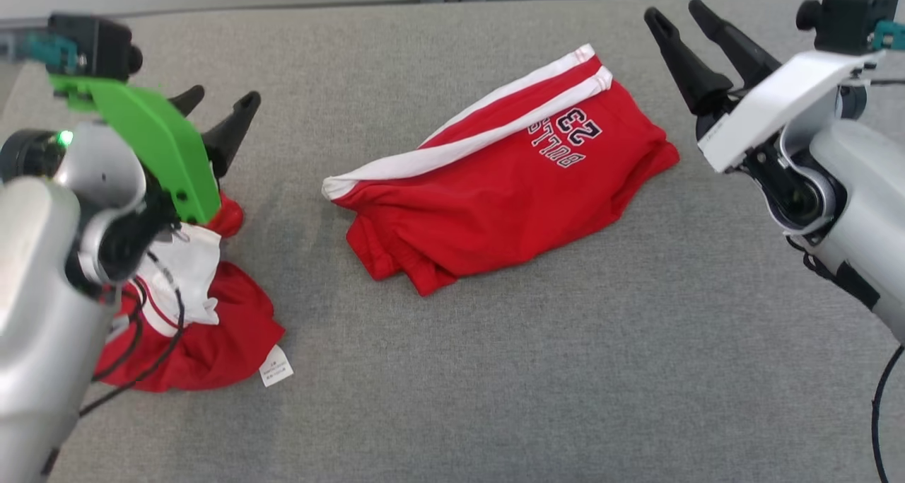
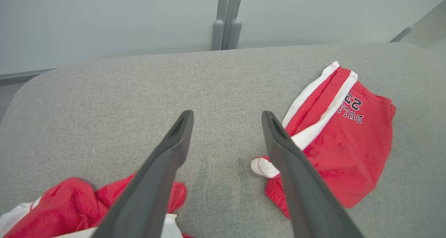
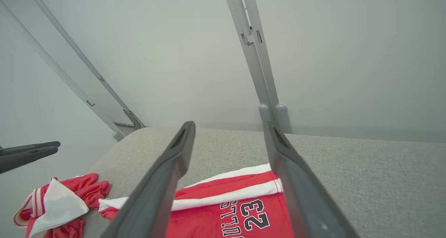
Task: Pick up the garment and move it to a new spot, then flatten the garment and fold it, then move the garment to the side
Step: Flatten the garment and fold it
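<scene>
Grey fabric covers the surface (image 1: 495, 370). Folded garment (image 1: 509, 186): red with white side stripes and a printed "23", it lies at the centre of the surface and neither hand touches it. Left hand (image 1: 220, 100): fingers apart, empty, positioned over a crumpled garment (image 1: 212, 341) of red and white on the left side of the surface. Right hand (image 1: 675, 13): fingers apart, empty, raised near the far right end of the folded garment and clear of it.
</scene>
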